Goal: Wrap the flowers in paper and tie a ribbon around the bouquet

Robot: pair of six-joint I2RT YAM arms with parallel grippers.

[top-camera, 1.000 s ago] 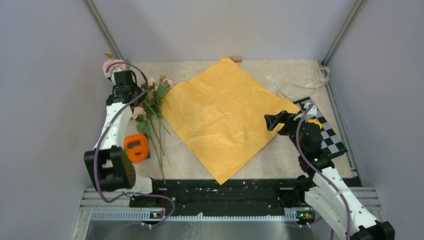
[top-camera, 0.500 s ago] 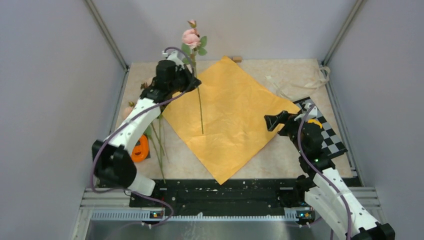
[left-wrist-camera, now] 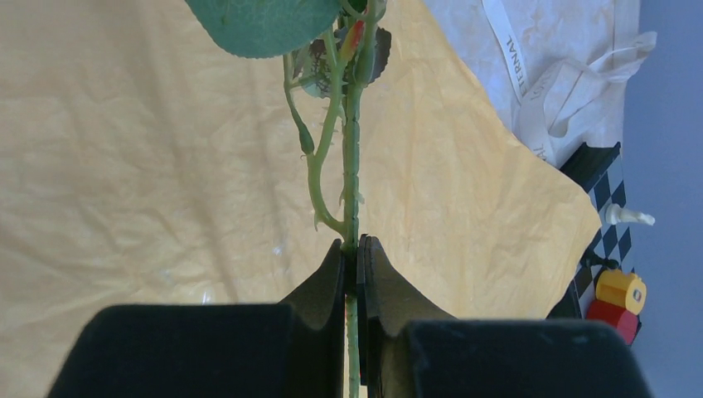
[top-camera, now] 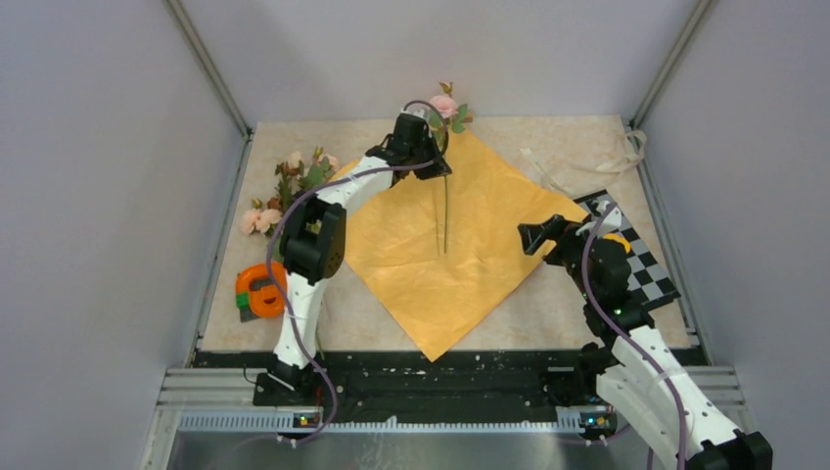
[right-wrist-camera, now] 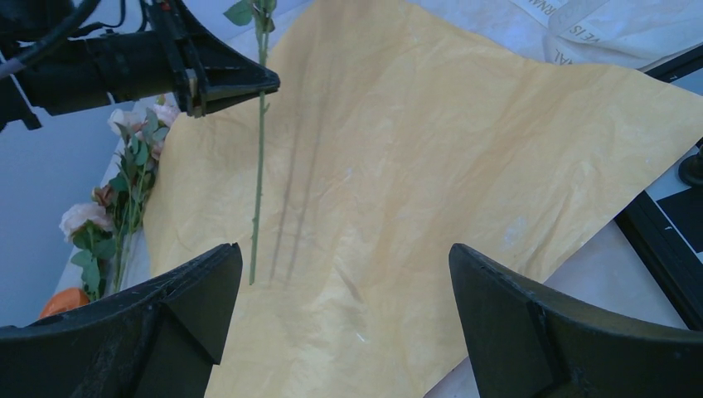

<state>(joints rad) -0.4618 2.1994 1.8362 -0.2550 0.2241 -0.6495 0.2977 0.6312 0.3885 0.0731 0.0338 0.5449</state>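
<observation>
My left gripper (top-camera: pixel 438 164) is shut on the green stem (left-wrist-camera: pixel 351 166) of one flower, held over the back half of the paper (top-camera: pixel 470 235). The pink bloom (top-camera: pixel 443 105) sticks up above the gripper and the stem's lower end (right-wrist-camera: pixel 259 166) hangs over the orange sheet. The other flowers (top-camera: pixel 294 186) lie in a bunch on the table to the left of the paper. The cream ribbon (top-camera: pixel 587 157) lies loose at the back right. My right gripper (top-camera: pixel 531 240) hovers open at the paper's right corner with nothing between its fingers (right-wrist-camera: pixel 191 290).
A small orange-and-green object (top-camera: pixel 259 291) sits near the left front. A black-and-white checkered board (top-camera: pixel 641 259) lies at the right, under the right arm. Grey walls close in both sides and the back.
My left arm has lifted one flower from the bunch at the left and swung it right and back, over the paper. The right arm has not moved.
</observation>
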